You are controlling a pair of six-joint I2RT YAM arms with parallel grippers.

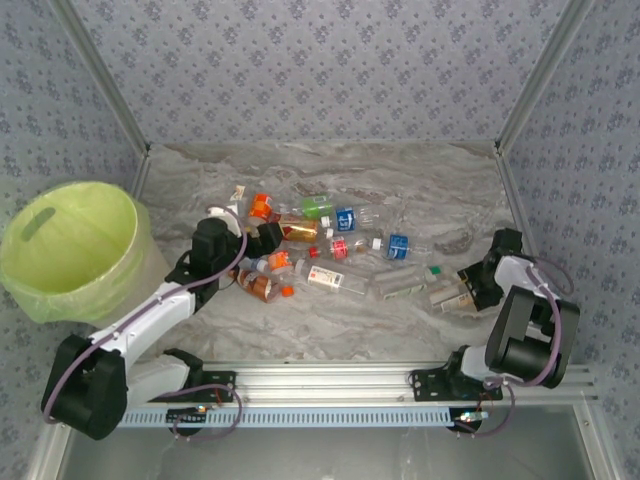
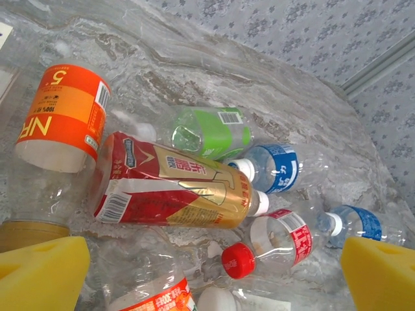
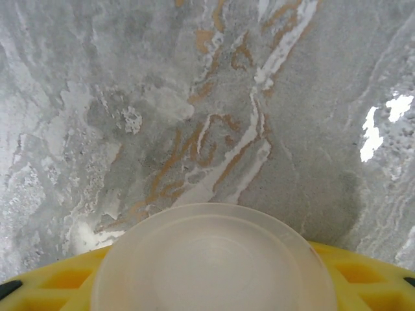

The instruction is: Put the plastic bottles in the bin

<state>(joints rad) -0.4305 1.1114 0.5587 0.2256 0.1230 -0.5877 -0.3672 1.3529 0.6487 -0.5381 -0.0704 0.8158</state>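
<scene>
Several plastic bottles [image 1: 320, 250] lie scattered across the middle of the marble table. The pale green bin [image 1: 60, 295] stands at the left edge. My left gripper [image 1: 262, 238] hovers open over the left part of the pile. Its yellow fingertips [image 2: 42, 275] stand wide apart to the left of a red-capped bottle [image 2: 279, 240] and a red-and-gold labelled bottle [image 2: 175, 188]. My right gripper [image 1: 472, 283] is low on the table at the right, closed around a clear bottle [image 1: 448, 296]. That bottle's round base [image 3: 214, 265] sits right against the yellow finger [image 3: 58, 278].
Orange-labelled [image 2: 61, 116], green-labelled [image 2: 211, 133] and blue-labelled [image 2: 275, 168] bottles crowd around the left gripper. Another clear bottle [image 1: 400, 286] lies just left of the right gripper. Patterned walls enclose the table [image 1: 400, 175] on three sides; a metal rail [image 1: 330, 380] runs along the near edge.
</scene>
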